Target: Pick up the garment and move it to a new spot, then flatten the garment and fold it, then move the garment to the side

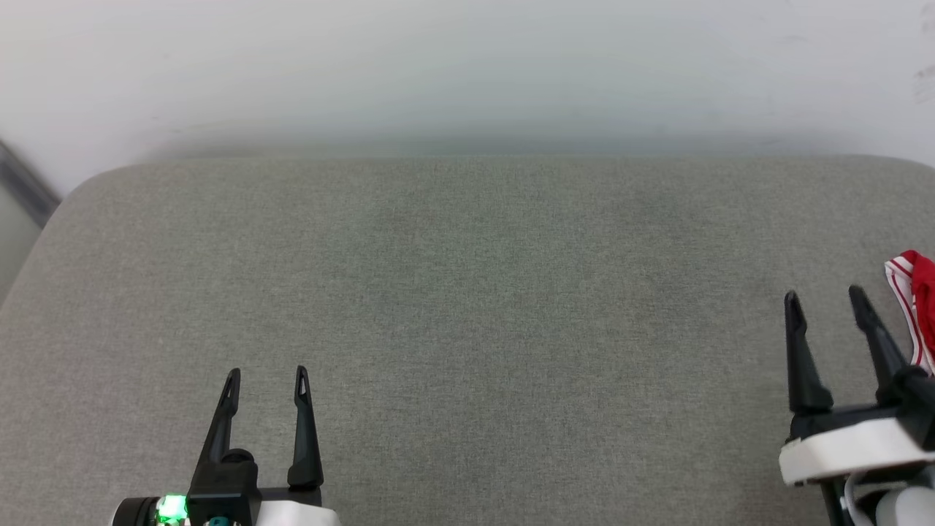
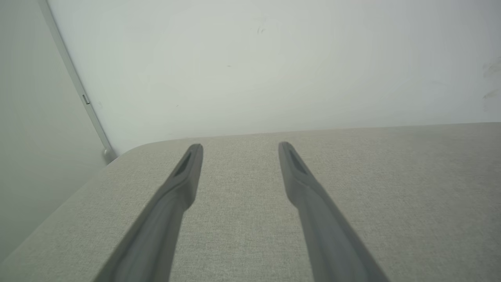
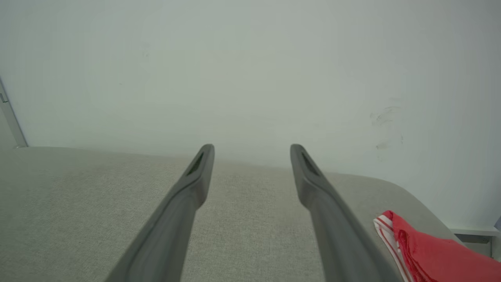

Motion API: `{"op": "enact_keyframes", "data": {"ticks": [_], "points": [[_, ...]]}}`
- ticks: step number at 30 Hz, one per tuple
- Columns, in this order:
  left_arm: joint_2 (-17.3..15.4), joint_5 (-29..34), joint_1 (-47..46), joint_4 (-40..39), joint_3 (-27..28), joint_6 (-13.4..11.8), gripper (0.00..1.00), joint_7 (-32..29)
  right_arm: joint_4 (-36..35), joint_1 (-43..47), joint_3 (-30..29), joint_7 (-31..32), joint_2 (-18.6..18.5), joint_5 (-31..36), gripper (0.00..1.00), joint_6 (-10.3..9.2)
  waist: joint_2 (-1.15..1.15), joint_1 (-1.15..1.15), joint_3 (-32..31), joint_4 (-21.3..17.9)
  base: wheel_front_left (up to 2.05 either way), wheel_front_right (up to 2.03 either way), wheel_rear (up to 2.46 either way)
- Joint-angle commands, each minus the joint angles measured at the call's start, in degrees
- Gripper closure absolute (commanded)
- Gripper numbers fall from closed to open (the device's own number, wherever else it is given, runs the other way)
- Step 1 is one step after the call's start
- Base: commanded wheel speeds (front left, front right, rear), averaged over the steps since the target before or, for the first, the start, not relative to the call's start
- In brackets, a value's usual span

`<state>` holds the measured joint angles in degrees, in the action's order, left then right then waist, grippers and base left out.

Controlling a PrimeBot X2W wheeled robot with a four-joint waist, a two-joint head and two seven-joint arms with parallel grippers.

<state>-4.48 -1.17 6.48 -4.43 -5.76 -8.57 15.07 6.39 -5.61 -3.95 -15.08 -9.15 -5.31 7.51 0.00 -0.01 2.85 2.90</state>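
Observation:
The garment (image 1: 917,292) is a red cloth with red-and-white striped trim, lying at the far right edge of the grey fabric surface (image 1: 467,292); most of it is cut off by the picture's border. In the right wrist view the garment (image 3: 430,250) lies at the lower right, just right of my right finger. My right gripper (image 1: 825,301) stands open just left of the garment, nothing between its fingers. Low on the left, my left gripper (image 1: 266,376) is open and empty, far from the garment. The left gripper (image 2: 240,149) hovers over bare fabric.
A pale wall (image 1: 467,66) rises directly behind the cushion-like surface. The surface's rounded back-left corner (image 1: 95,183) meets a grey strip (image 1: 25,183) on the wall. Its rounded right corner (image 3: 411,196) drops off past the garment.

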Motion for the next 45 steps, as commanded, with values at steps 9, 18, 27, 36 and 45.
{"op": "enact_keyframes", "data": {"ticks": [9, 18, 27, 36, 45], "points": [[0.1, 0.2, 2.5, 1.2, 0.4, 1.3, 0.00, 0.1, -6.0, 9.0, -2.4, -0.1, 4.6, 0.2, 0.00, -0.05, 0.00, 0.01, -2.1, -0.4, 0.00, 0.00, 0.00], [0.4, -0.3, 2.7, 1.4, 0.8, 2.5, 0.00, 0.1, -9.8, 12.9, -3.6, -0.1, 6.1, 0.2, 0.00, -0.05, 0.00, 0.01, -2.7, -0.1, 0.00, 0.00, 0.00], [0.7, -0.3, 3.3, 1.4, 1.2, 3.4, 0.00, 0.1, -11.0, 14.7, -3.3, -0.1, 6.4, -0.6, 0.00, -0.05, 0.00, 0.01, -2.6, -0.2, 0.00, 0.00, 0.00], [0.9, -1.2, 2.9, 3.7, 0.9, 3.6, 1.00, -0.3, -8.0, 14.1, -3.0, 0.4, 6.2, -1.7, 1.00, 0.00, 0.00, 0.01, -2.5, -0.3, 0.00, 0.00, 0.00], [0.2, -13.2, 1.1, 5.1, 1.4, 5.0, 1.00, -2.2, -6.1, 12.2, -2.4, 2.6, 5.8, -12.7, 1.00, 0.00, 0.00, 0.01, -2.5, -0.5, 0.00, 0.00, 0.00]]}}
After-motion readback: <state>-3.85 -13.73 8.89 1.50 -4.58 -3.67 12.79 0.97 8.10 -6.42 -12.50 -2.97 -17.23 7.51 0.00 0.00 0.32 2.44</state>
